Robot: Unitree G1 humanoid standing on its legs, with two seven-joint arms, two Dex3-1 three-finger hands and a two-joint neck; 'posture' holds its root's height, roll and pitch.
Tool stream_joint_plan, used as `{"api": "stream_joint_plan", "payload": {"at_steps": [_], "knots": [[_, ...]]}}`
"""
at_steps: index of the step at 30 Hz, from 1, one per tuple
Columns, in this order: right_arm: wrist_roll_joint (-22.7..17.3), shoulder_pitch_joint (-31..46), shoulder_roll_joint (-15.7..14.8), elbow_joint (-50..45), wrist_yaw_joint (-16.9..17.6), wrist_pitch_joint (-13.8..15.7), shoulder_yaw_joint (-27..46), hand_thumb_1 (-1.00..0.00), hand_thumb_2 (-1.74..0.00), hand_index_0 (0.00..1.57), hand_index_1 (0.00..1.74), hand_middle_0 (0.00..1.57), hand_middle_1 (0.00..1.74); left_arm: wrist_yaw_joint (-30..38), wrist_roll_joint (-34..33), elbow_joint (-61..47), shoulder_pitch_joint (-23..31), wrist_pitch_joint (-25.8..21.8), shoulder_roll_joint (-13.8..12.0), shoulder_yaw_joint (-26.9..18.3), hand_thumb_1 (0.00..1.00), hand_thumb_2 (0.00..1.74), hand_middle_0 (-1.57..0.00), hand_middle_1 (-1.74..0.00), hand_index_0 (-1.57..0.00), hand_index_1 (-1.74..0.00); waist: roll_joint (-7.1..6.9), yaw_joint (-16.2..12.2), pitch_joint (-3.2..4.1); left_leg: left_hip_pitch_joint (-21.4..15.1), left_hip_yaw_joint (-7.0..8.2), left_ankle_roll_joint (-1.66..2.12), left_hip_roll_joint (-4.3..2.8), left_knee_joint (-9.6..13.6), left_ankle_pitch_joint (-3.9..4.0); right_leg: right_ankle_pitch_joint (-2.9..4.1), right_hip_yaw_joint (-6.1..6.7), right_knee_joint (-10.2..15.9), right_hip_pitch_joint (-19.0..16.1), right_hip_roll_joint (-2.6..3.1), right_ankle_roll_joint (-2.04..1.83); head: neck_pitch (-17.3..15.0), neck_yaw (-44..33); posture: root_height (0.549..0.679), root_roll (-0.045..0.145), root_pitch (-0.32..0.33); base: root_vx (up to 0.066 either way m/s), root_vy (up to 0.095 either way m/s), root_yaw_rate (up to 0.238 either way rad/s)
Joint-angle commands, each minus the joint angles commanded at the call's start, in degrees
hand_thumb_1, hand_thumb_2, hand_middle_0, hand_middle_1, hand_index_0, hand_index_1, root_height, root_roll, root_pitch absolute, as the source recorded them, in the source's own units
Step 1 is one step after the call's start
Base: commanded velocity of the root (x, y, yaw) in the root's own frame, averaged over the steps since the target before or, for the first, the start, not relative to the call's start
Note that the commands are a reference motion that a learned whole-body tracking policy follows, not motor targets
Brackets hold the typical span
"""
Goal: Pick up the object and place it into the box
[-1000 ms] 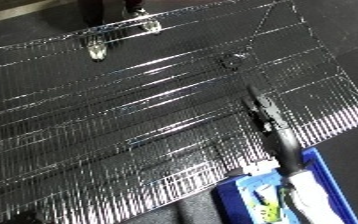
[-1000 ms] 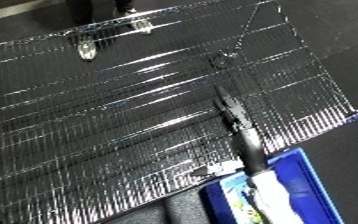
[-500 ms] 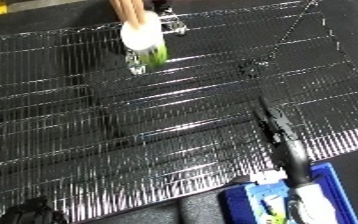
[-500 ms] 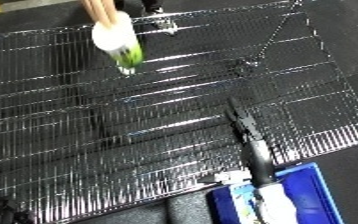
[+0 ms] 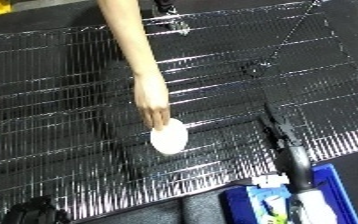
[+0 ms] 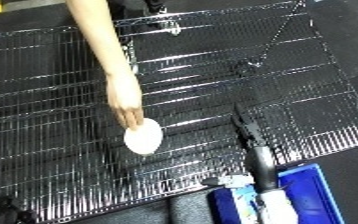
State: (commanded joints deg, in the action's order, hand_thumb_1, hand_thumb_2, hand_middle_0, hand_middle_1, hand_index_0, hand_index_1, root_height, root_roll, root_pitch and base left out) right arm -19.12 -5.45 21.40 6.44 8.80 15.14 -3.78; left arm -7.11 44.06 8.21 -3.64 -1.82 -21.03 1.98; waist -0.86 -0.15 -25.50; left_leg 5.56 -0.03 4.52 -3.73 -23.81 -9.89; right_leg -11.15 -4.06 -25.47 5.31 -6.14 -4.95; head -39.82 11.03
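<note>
White object (image 5: 169, 139) left of right robot hand (image 5: 280, 134)

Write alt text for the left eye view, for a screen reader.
A person's bare arm reaches down from the top edge, its hand touching a round white object on a wire-grid table. At lower right the robot's right hand stretches over the grid, with a blue bin at the bottom edge.

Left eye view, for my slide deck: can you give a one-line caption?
A person's hand sets a white round object on the wire rack; robot's right hand beside it, above the blue bin.
</note>
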Motion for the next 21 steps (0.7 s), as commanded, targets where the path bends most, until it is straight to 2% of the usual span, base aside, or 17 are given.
{"api": "stream_joint_plan", "payload": {"at_steps": [3,7,13,15,21], "knots": [[0.2,-0.1,0.1,0.5,-0.6,0.0,-0.5,0.00,0.00,0.00,0.00,0.00,0.00,0.0,0.0,-0.2,0.0,0.0,0.0,0.1,1.00,1.74,-1.57,-1.74,-1.57,-1.74,0.06,0.1,-0.35,0.4,0.03,0.08,-0.04,-0.2,0.08,0.18,-0.01,-0.1,0.4,-0.12,-0.09,-0.1,-0.4,0.670,0.033,-0.100,-0.011,0.005,-0.002],[0.3,-0.9,0.5,1.5,-1.4,0.1,-1.3,0.00,0.00,0.00,0.00,0.00,0.00,0.0,-0.3,-0.1,-0.6,-0.2,-0.1,0.5,1.00,1.74,-1.57,-1.74,-1.57,-1.74,0.18,0.4,-1.17,1.6,-0.04,0.15,0.07,-1.1,-0.01,0.42,-0.05,-0.5,1.3,-0.34,-0.21,0.0,-0.3,0.669,0.035,-0.097,-0.020,0.002,0.022],[0.4,-4.8,1.6,3.8,-1.2,0.4,-2.9,0.00,0.00,0.00,0.00,0.00,0.00,1.0,-0.6,0.0,-3.1,-1.3,-0.7,2.0,1.00,1.74,-1.57,-1.74,-1.57,-1.74,0.78,1.0,-3.60,4.5,-0.53,0.03,0.65,-3.5,-0.50,0.52,0.03,-3.0,4.2,-0.67,-0.29,0.8,0.1,0.667,0.038,-0.088,-0.043,0.017,0.056],[0.5,-6.0,1.9,4.5,-1.2,0.2,-3.2,0.00,0.00,0.00,0.00,0.00,0.00,1.3,-0.6,-0.1,-3.8,-1.5,-0.9,2.2,1.00,1.74,-1.57,-1.74,-1.57,-1.74,0.97,1.2,-4.10,5.5,-0.65,-0.04,0.91,-4.3,-0.69,0.50,0.06,-3.8,5.3,-0.79,-0.32,1.1,0.0,0.666,0.039,-0.083,-0.023,0.032,0.046],[1.1,-9.0,2.7,5.8,-1.2,-0.4,-4.6,0.00,0.00,0.00,0.00,0.00,0.00,2.5,-0.9,-0.4,-5.3,-2.0,-1.3,3.0,1.00,1.74,-1.57,-1.74,-1.57,-1.74,1.40,1.6,-4.30,9.5,-0.89,-0.49,1.92,-6.6,-1.11,0.43,0.33,-6.9,9.8,-1.31,-0.67,2.8,-0.8,0.662,0.042,-0.050,-0.017,0.053,0.062]]}}
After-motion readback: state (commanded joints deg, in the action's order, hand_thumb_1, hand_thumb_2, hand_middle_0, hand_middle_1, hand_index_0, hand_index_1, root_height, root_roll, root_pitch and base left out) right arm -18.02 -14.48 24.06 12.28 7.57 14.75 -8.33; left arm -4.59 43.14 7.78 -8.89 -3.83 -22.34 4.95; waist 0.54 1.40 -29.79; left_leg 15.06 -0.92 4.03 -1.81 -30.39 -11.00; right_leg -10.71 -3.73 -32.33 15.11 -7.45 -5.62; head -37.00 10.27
